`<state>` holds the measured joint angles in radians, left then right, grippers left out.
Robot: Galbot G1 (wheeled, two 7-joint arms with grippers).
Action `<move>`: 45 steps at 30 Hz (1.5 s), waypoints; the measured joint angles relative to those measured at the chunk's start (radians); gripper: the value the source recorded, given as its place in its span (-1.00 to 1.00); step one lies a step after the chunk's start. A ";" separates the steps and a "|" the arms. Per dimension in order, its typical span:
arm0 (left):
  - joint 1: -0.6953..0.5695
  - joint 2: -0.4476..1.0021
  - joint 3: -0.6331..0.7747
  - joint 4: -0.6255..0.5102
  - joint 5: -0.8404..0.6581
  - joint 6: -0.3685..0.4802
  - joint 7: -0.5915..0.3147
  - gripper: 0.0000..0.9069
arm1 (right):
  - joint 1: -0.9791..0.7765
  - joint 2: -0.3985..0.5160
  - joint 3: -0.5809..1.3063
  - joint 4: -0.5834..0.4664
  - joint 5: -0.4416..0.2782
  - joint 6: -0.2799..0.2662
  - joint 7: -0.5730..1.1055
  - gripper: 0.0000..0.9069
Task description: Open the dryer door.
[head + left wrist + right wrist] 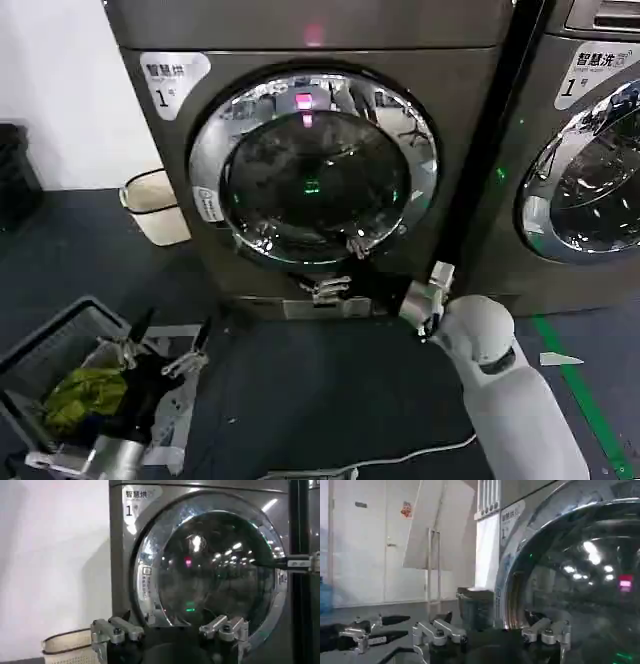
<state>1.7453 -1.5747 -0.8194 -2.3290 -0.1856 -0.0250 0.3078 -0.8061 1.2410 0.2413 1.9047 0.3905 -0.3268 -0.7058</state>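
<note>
A: Start nearest. Where is the left gripper?

B: Low on the near left, over the dark floor just beside a basket with a yellow-green cloth in it. Its fingers are spread apart and hold nothing. It sits well short of the machine, pointing toward it.

A: And the right gripper?

B: Farther in, on the right, at the end of the white arm. It is near the dryer's front, just beside the lower right of the dryer door. From its wrist camera the fingers stand parted and empty, with the chrome ring and dark glass looming close beyond them.

A: So where does the door lie from those fingers?

B: Up and to the left of them, and slightly farther away. The door is closed, flat against the grey front, its round ring facing the robot. The right arm is plainly the nearer one.

A: What does the coming move turn on?

B: I judge it turns on reaching the ring's left edge, which lies up and to the left of the fingers. A handle or recess there I cannot make out. A similar neighbouring door on the far right must be avoided.
</note>
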 joint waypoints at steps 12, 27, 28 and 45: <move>0.015 -0.010 0.004 0.006 0.030 -0.016 0.006 1.00 | 0.206 0.071 -0.149 -0.272 -0.035 0.109 0.025 1.00; 0.025 -0.034 0.031 0.007 0.096 -0.017 0.018 1.00 | 0.391 0.184 -0.303 -0.535 -0.026 0.193 0.078 1.00; 0.026 -0.034 0.031 0.006 0.097 -0.017 0.019 1.00 | 0.396 0.188 -0.310 -0.545 -0.028 0.197 0.075 1.00; 0.032 -0.034 0.029 0.006 0.107 -0.023 0.019 1.00 | 0.499 0.288 -0.373 -0.731 -0.031 0.206 0.080 1.00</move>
<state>1.7777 -1.6091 -0.7900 -2.3232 -0.0788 -0.0482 0.3272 -0.3073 1.5293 -0.1321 1.1732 0.3590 -0.1211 -0.6263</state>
